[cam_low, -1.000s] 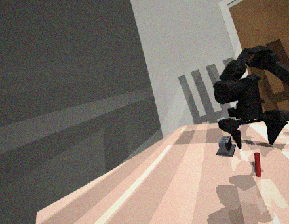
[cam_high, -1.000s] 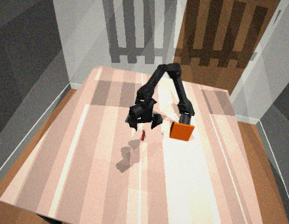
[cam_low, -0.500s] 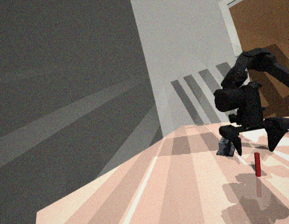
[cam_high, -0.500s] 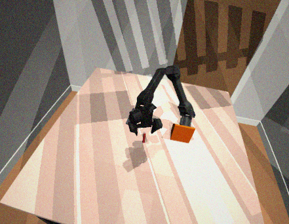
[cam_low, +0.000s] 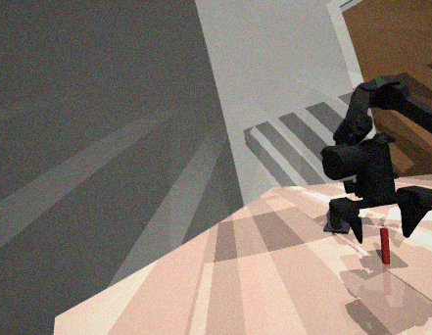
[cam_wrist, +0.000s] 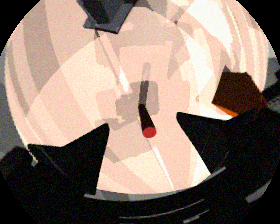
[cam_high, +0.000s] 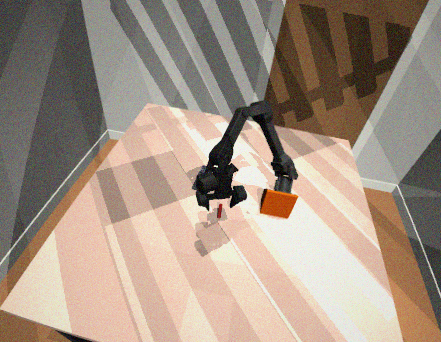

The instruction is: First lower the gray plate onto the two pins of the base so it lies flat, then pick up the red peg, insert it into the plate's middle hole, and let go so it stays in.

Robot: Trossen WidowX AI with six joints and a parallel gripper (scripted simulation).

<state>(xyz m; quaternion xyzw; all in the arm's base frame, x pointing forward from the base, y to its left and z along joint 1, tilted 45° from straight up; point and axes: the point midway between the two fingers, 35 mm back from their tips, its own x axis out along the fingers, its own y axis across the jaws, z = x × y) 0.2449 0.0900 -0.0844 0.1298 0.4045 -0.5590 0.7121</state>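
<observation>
The red peg (cam_high: 220, 211) (cam_low: 385, 249) (cam_wrist: 149, 132) stands upright on the table. My gripper (cam_high: 220, 205) (cam_low: 384, 239) (cam_wrist: 143, 120) is open and empty, its fingertips apart, above and to either side of the peg's top in the wrist view. The dark base (cam_low: 337, 229) (cam_wrist: 116, 25) stands beyond the peg, partly behind a finger in the exterior view and cut off by the top edge of the wrist view. A gray block-like part sits on it; its holes, the pins and how flat the plate lies cannot be seen. The gripper mostly hides them in the top view.
An orange box (cam_high: 278, 204) (cam_wrist: 238, 92) stands beside the arm's mount, to the right of the gripper in the top view and the wrist view. The table (cam_high: 157, 280) (cam_low: 188, 294) is crossed by strong light and shadow stripes.
</observation>
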